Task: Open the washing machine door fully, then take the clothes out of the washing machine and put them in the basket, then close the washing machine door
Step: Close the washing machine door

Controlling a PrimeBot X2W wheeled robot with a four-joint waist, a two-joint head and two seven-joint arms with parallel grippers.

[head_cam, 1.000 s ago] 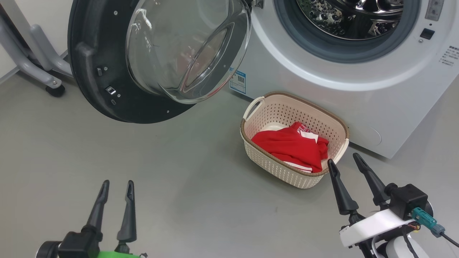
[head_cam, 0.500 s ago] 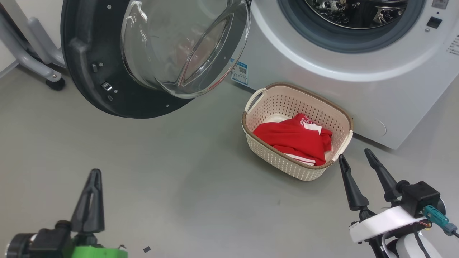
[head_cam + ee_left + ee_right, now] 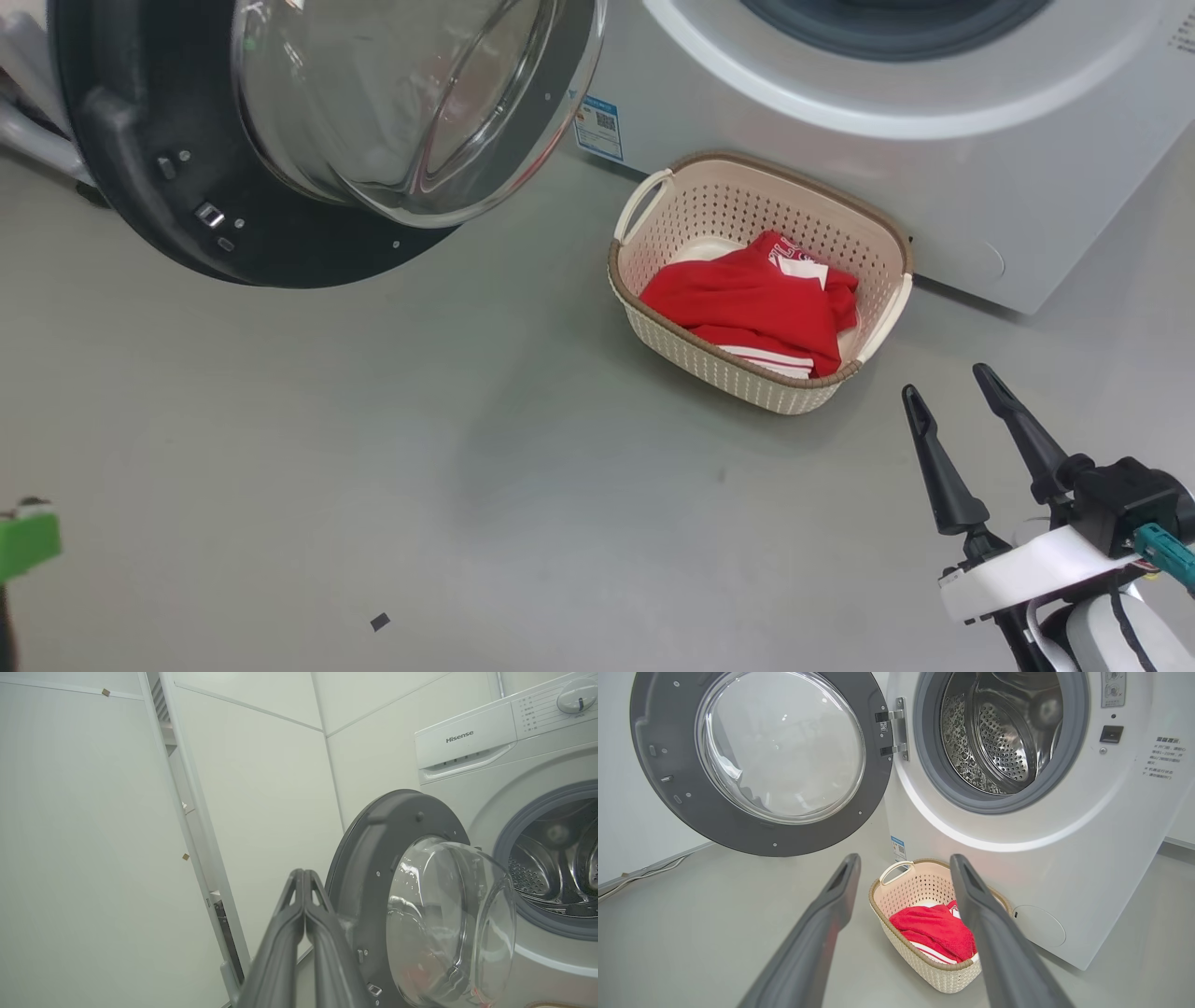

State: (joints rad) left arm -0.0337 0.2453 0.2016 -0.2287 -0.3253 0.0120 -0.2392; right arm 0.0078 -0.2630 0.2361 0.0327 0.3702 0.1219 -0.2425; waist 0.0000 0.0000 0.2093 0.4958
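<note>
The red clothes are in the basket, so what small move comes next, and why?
Probably the shut left gripper swings toward the door to push it closed: the clothes lie in the basket, the drum looks empty, and the door hangs open.

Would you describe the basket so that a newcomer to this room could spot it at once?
Find the big white front-loading washing machine with its round black glass-windowed door swung open. On the grey floor just before its lower front sits a small cream perforated plastic basket. Its brown woven-look rim and the bright red clothes inside set it apart.
</note>
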